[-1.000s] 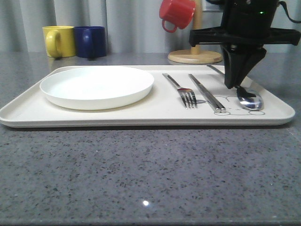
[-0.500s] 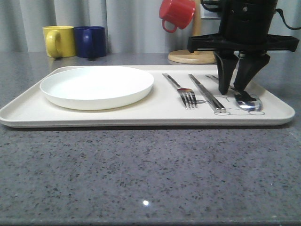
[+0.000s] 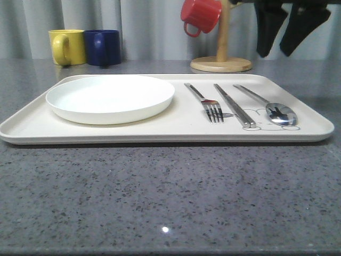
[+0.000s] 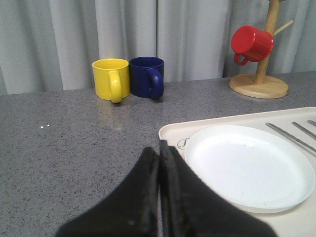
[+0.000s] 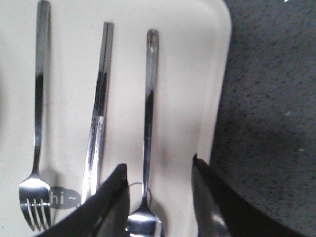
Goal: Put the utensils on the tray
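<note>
The cream tray (image 3: 176, 127) lies across the grey table. On it are a round white plate (image 3: 110, 97) at the left, then a fork (image 3: 205, 100), a pair of chopsticks (image 3: 234, 105) and a spoon (image 3: 281, 113) side by side at the right. My right gripper (image 3: 273, 55) hangs open, high above the spoon and touching nothing. From the right wrist view the spoon (image 5: 150, 98) lies below the spread right gripper (image 5: 159, 163), with the chopsticks (image 5: 101, 98) and fork (image 5: 38, 98) beside it. My left gripper (image 4: 159, 146) is shut and empty, raised well above the table.
A yellow mug (image 3: 66, 46) and a blue mug (image 3: 102, 47) stand behind the tray at the back left. A red mug (image 3: 200, 15) hangs on a wooden mug tree (image 3: 221, 63) at the back right. Bare grey counter (image 3: 170, 197) stretches in front of the tray.
The right gripper opened off the spoon, leaving it on the tray, then rose well above it. The left gripper and the other items have not moved.
</note>
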`<state>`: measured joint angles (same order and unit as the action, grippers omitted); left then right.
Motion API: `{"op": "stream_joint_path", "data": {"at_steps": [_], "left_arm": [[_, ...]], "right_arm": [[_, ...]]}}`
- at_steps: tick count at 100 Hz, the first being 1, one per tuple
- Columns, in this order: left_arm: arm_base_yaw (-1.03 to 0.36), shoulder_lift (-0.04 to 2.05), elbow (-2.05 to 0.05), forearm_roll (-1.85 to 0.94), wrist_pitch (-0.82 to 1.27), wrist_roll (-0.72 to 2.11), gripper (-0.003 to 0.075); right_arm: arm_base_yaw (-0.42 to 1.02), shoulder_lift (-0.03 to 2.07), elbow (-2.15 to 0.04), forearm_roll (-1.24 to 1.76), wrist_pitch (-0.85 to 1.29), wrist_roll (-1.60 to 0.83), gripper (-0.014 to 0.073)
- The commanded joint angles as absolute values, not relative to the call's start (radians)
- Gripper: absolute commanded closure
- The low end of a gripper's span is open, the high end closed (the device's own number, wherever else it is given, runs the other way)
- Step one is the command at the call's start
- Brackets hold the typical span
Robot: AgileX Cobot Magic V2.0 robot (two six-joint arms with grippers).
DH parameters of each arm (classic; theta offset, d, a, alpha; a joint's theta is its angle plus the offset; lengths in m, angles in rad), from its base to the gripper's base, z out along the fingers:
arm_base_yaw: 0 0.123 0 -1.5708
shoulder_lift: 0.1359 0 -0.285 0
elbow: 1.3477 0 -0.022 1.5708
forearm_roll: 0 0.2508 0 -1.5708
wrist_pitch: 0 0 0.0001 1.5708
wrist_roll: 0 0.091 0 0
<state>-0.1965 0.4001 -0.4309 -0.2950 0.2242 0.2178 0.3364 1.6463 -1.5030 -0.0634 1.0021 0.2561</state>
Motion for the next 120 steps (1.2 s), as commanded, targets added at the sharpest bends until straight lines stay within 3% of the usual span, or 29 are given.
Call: {"op": "stream_joint_path", "data": {"at_steps": [1,39,72,103,120], "left_arm": [[-0.198,0.404,-0.456,-0.299,0.146,0.219,0.0739],[-0.198,0.404,-0.456,-0.299,0.146,0.219,0.0739],[-0.198,0.404,-0.456,-0.299,0.146,0.219,0.0739],[-0.198,0.404,-0.456,-0.299,0.146,0.219,0.0739],[-0.198,0.404,-0.456,-0.299,0.146,0.219,0.0739]], "right_arm": [[0.291,1.553,-1.523,-0.089,0.962,0.214,0.0272],[0.107,1.252,-1.157,-0.091,0.806,0.192,0.0272],[0.099,0.846,-0.782,-0.095,0.618,0.192,0.0273],[0.099,0.521,-0.587,-0.136,0.509,0.192,0.0279],[0.099,0.456,-0.568,-0.158,0.492,0.192,0.0453]]}}
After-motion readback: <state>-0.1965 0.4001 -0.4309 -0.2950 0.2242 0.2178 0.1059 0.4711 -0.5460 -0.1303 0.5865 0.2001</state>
